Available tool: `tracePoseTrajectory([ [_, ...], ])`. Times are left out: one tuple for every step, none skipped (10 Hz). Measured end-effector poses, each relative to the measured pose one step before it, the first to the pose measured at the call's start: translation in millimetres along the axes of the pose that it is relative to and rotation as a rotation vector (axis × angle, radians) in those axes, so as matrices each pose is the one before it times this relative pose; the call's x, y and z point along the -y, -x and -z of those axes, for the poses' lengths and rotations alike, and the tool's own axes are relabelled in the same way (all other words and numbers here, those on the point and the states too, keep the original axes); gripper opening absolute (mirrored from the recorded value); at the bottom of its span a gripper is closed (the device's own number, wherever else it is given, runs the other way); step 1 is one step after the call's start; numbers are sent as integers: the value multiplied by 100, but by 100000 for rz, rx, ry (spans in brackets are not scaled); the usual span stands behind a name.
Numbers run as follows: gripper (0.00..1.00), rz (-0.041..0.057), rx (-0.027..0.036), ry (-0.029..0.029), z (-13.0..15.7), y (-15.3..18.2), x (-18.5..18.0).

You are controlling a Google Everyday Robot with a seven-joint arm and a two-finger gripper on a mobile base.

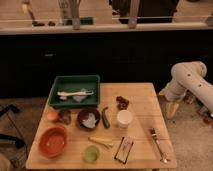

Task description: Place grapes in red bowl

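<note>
The grapes [122,102] are a small dark red-purple cluster on the wooden table [142,132], just behind the white cup [124,118]. The red bowl [53,141] is wide and orange-red and sits at the table's front left corner. The white arm [189,82] stands off the table's right side. My gripper [171,110] hangs down beside the table's right edge, well right of the grapes and far from the red bowl. It holds nothing that I can see.
A green tray [74,90] with utensils sits at the back left. A dark brown bowl [88,119], a green vegetable [105,117], an orange-pink fruit [52,116], a light-green cup [91,154], a black packet [124,149] and a fork [157,144] lie on the table.
</note>
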State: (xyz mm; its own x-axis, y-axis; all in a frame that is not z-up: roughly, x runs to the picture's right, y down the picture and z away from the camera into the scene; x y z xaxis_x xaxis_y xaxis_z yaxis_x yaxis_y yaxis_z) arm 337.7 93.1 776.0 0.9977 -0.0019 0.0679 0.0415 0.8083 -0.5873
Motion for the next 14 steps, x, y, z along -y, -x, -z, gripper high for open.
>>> tracePoseTrajectory([
  [80, 2, -4, 1, -1, 1, 2],
  [80, 0, 1, -7, 3, -1, 1],
  [80, 1, 0, 3, 0, 2, 1],
  [80, -2, -3, 7, -2, -3, -3],
  [80, 5, 1, -10, 4, 2, 3],
  [80, 0, 2, 0, 0, 1, 0],
  [80, -5, -2, 3, 0, -2, -2],
  [80, -3, -1, 4, -4, -1, -1],
  [80, 2, 13, -4, 2, 4, 2],
  [80, 2, -12, 2, 2, -3, -2],
  [80, -5, 2, 1, -2, -1, -1],
  [80, 6, -2, -4, 3, 1, 2],
  [80, 20, -15, -1, -4, 5, 5],
  [80, 1141, -576, -200, -124, 69, 221],
])
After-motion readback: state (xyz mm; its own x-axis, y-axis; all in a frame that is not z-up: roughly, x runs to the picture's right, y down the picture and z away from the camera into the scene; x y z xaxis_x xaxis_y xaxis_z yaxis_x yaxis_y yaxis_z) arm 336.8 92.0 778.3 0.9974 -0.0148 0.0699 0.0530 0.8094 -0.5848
